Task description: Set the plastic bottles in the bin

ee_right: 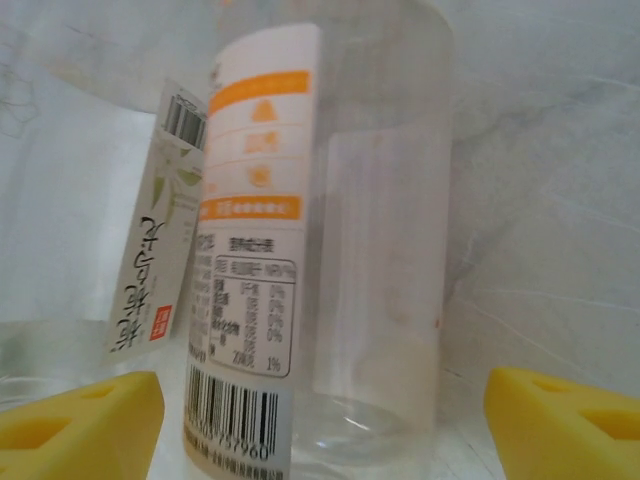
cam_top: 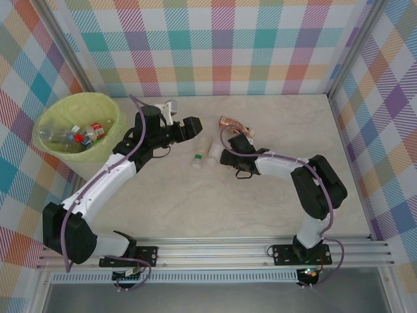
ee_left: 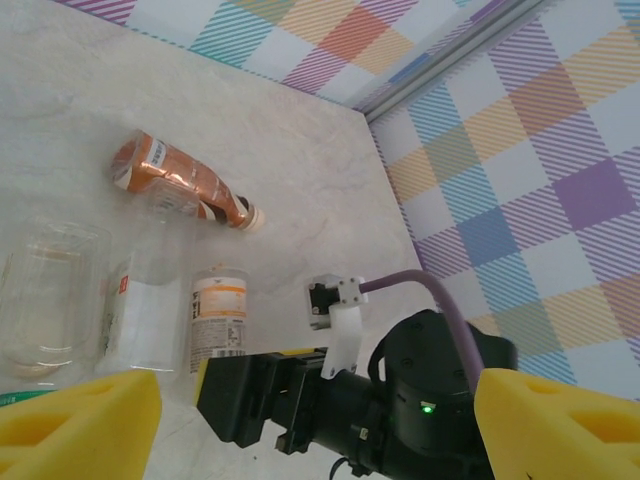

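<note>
Pale marble-look table (cam_top: 195, 208), with the bin (cam_top: 45, 149) at its left edge, lined in yellow-green and already holding several bottles (cam_top: 71, 135). Four more bottles out in the middle of the table, well apart from the bin.

Left gripper (cam_top: 195, 125) hanging between bin and that group, jaws released, nothing in them. Right gripper (cam_top: 223, 154) down at table level, spread, with one yellow finger (ee_right: 80, 420) on each side of the orange-labelled bottle (ee_right: 300, 250) and, by the look of it, not yet pinching.

Close squarely on the label band, probably the stiffest part. Squeeze gently: thin clear plastic likely to buckle or squirt out sideways. Mind the white-labelled bottle (ee_left: 140, 310) just beside it, and keep the near finger from dragging it along or nudging the bare clear one (ee_left: 45, 300) beyond. Leave the brown-labelled bottle (ee_left: 185, 185), lying apart, for later.

Lift straight up before swinging left. Pass clear of the left gripper, or have it draw back first. Let go only once above the bin's mouth.
</note>
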`<state>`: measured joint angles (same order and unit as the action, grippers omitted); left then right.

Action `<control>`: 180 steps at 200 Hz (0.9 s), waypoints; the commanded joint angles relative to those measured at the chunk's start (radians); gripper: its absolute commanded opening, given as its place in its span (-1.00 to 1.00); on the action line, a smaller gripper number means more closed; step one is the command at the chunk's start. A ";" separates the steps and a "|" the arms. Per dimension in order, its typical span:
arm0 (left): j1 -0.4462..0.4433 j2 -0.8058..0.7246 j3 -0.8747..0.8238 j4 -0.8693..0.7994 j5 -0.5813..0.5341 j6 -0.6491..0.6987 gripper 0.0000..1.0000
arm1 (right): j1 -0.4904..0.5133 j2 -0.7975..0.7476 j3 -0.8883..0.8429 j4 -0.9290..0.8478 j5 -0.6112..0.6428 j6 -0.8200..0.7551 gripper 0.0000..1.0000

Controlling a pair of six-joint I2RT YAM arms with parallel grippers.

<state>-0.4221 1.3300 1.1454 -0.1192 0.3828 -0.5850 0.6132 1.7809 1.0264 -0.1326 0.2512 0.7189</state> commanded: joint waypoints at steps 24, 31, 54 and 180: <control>0.019 -0.040 -0.025 0.064 0.014 -0.053 0.63 | -0.006 0.085 0.000 0.120 0.045 0.021 0.52; 0.020 -0.043 -0.025 0.062 0.012 -0.053 0.63 | -0.006 0.088 -0.013 0.141 0.043 0.024 0.48; 0.025 -0.037 -0.026 0.061 0.008 -0.056 0.62 | -0.006 0.081 -0.055 0.194 0.046 0.028 0.34; 0.029 -0.009 -0.062 0.067 -0.111 -0.089 1.00 | -0.004 -0.216 -0.343 0.516 -0.005 -0.196 -0.10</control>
<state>-0.4080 1.3182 1.1007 -0.0757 0.3008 -0.6628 0.6136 1.6386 0.7120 0.2588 0.2947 0.6155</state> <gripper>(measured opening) 0.999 0.593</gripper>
